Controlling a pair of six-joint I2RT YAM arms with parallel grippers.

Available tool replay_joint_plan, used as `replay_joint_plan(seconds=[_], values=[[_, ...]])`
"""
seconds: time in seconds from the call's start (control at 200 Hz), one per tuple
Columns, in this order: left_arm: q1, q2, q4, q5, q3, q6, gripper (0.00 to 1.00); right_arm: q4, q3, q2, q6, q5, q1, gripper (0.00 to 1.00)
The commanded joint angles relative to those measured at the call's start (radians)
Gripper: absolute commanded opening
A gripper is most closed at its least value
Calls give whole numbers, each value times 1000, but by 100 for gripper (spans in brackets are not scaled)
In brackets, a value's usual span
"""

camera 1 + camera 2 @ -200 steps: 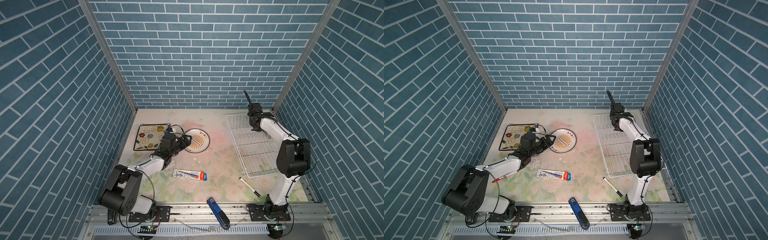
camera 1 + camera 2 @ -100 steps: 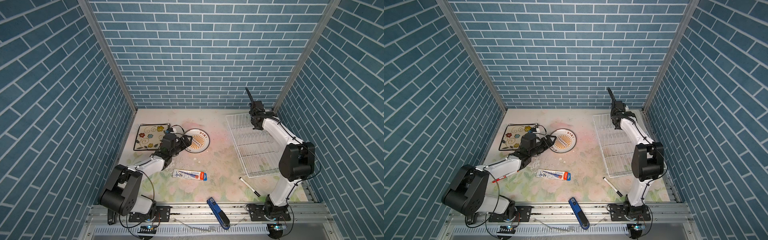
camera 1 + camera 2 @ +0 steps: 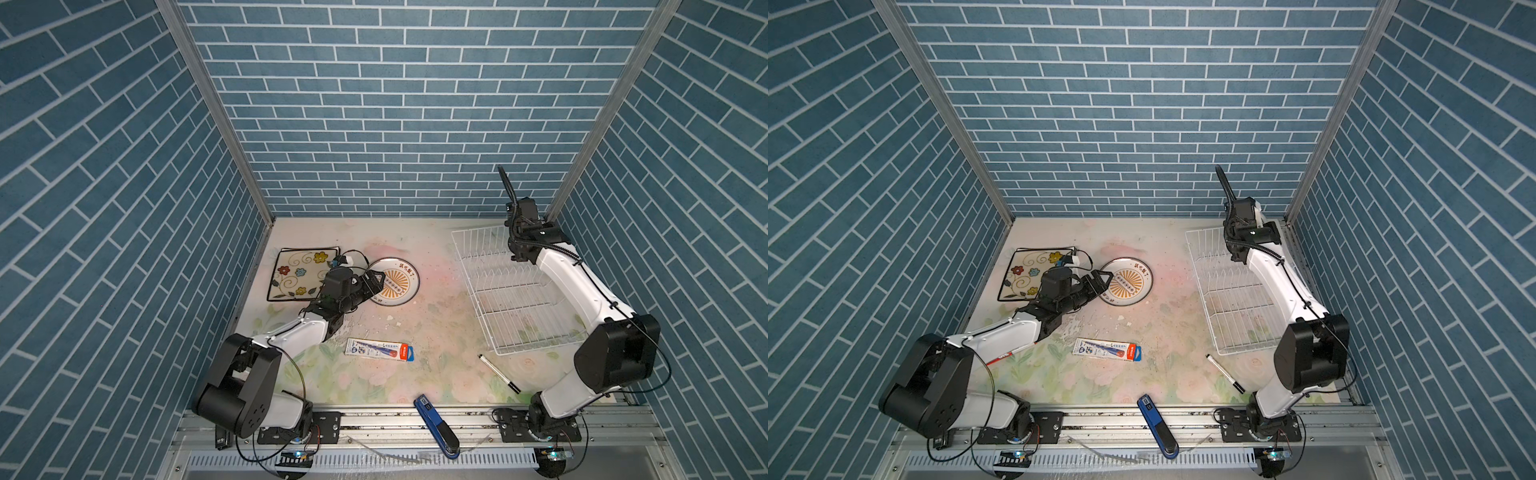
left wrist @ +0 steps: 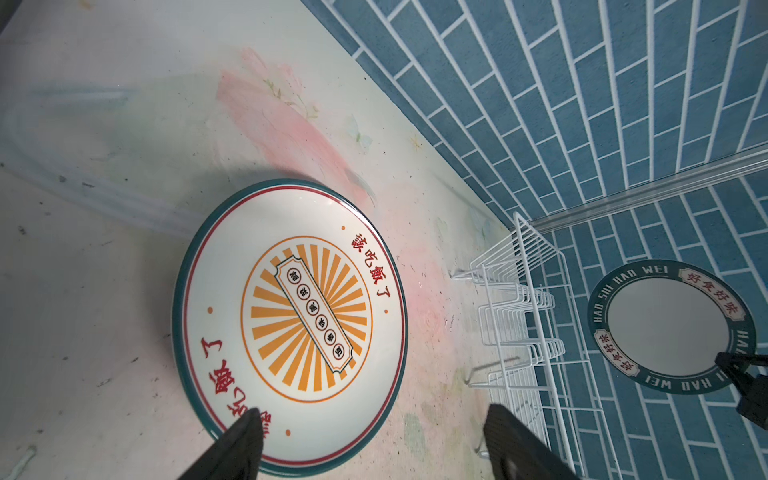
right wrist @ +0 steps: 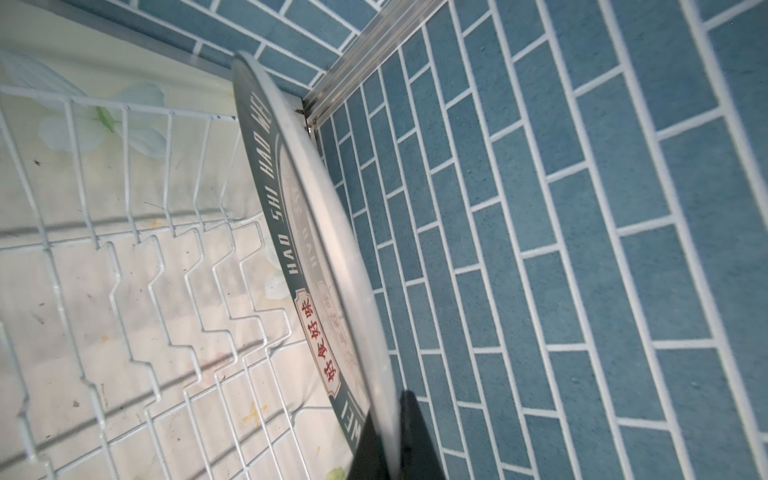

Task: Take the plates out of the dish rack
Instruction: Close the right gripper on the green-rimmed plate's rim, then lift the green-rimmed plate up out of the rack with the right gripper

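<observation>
The white wire dish rack (image 3: 472,286) (image 3: 1202,291) lies at the right, and no plate stands between its prongs. My right gripper (image 3: 513,198) (image 5: 392,432) is shut on the rim of a round white plate with a teal lettered rim (image 5: 316,232) (image 4: 669,328). It holds this plate upright above the rack's far end. A round sunburst plate (image 3: 397,284) (image 4: 291,324) and a square flowered plate (image 3: 299,274) (image 3: 1027,274) lie flat on the table at the left. My left gripper (image 3: 376,282) (image 4: 374,436) is open at the sunburst plate's near edge and holds nothing.
A long printed box (image 3: 380,349) lies mid-table, a black-capped pen (image 3: 496,372) near the rack's front corner, and a blue stapler-like tool (image 3: 436,424) on the front rail. Blue brick walls close in the back and both sides, near the held plate.
My right gripper has lifted the lettered plate higher and slightly toward the back right corner. The left arm has not moved.
</observation>
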Motion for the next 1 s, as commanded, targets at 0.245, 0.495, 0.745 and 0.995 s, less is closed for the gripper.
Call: replay_joint_plan(seconds=[0.245,0.495,0.745,0.995], values=[[-5,-77,-24,-26,-15,52,87,-7,-81,-274,146,-260,41,0],[-5,-62,62,24,-22,55,87,77,-219,-428,353,-624,47,0],[-5,-35,73,72,21,46,87,204,-328,-524,549,-903,47,0],[-5,-34,117,76,10,33,87,303,-430,-541,735,-1051,47,0]])
